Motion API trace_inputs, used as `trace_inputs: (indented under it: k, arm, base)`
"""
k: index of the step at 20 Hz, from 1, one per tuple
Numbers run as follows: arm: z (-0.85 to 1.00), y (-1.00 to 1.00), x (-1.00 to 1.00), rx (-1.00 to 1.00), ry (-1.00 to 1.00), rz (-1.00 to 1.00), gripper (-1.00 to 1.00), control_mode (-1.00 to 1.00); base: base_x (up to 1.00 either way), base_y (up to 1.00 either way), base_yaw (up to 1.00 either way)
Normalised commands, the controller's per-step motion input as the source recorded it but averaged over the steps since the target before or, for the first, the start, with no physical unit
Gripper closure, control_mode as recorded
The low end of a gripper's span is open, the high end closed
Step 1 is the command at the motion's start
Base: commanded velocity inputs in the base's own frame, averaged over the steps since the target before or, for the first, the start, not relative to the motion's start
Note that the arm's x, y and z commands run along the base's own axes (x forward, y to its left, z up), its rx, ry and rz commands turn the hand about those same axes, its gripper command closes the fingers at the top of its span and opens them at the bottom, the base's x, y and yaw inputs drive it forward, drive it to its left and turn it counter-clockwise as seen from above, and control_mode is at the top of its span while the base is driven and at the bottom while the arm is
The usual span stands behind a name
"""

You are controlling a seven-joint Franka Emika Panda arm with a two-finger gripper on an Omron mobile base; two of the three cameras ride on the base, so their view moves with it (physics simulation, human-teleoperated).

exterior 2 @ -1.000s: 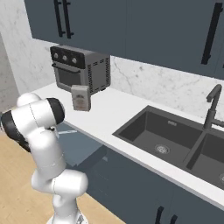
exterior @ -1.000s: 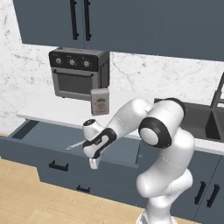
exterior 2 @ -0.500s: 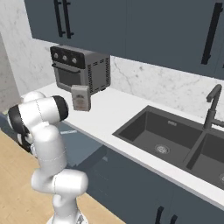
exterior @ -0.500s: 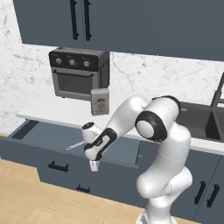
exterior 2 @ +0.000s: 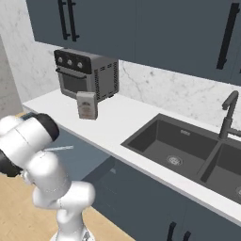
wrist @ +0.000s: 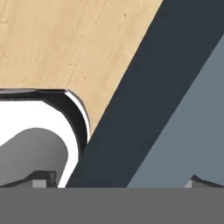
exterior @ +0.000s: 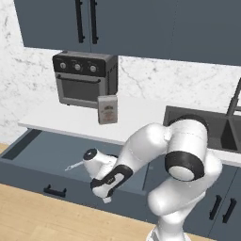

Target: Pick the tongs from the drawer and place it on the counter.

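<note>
The tongs (exterior: 74, 165) in the drawer (exterior: 42, 155) are partly hidden behind the robot's hand; the faucet (exterior: 234, 98) is cut off at the right edge.

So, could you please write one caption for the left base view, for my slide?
White robot arm reaches its open gripper low over the pulled-out slate-blue drawer, where thin silvery tongs lie, below the white counter.

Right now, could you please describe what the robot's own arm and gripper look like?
The arm is made of glossy white, rounded segments with dark grey to black bands at the joints, the widest around its big elbow housing. Its wrist end carries a black collar ahead of the gripper, whose white body ends in small dark fingertips. No loose cables are visible.
</note>
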Motion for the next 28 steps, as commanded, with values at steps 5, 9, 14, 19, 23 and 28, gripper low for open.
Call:
trace_inputs:
  k: [5, 9, 14, 19, 23, 28]
  arm:
    - [0.0, -0.08, -1.0, 0.0, -0.14, 0.37, -1.0, -1.0]
    - [0.14, -0.03, -1.0, 0.05, -0.23, 0.35, -1.0, -1.0]
    - [0.94, 0.42, -0.98, 0.0, -0.13, 0.18, -1.0, -1.0]
    - [1.0, 0.76, -0.04, 0.0, 0.0, 0.08, -1.0, -1.0]
    - [1.0, 0.38, 0.95, 0.01, 0.03, 0.28, -1.0, -1.0]
    - [0.96, 0.02, 1.0, 0.0, 0.04, 0.39, -1.0, -1.0]
  base:
    - [0.0, 0.0, 0.0]
    - [0.0, 0.0, 0.0]
    - [0.0, 0.0, 0.0]
    - [0.0, 0.0, 0.0]
    - [0.0, 0.0, 0.0]
    - [0.0, 0.0, 0.0]
